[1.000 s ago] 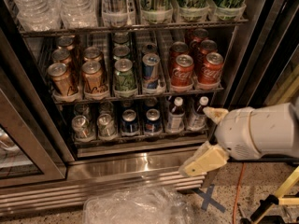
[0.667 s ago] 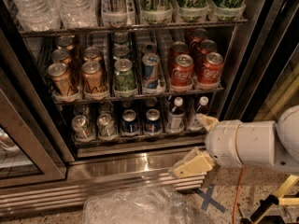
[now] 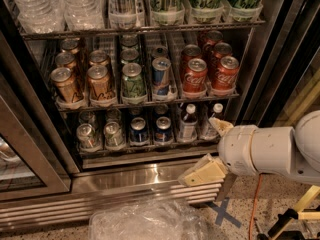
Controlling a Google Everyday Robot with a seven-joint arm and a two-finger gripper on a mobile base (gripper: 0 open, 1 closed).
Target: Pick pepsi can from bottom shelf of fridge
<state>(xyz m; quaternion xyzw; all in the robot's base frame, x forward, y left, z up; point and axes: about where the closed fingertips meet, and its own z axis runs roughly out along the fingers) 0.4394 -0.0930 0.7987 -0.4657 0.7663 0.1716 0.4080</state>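
Gripper (image 3: 200, 150) at lower right, fingers spread apart, empty. Pepsi can (image 3: 163, 129) at lower centre on bottom shelf (image 3: 150, 156) of fridge (image 3: 125, 184). Danger of bumping the small bottles (image 3: 187, 124) between if reaching in slanted.

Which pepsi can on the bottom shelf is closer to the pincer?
The right pepsi can, beside the bottle; its twin sits one lane left. Pincer is open, low right of the shelf.
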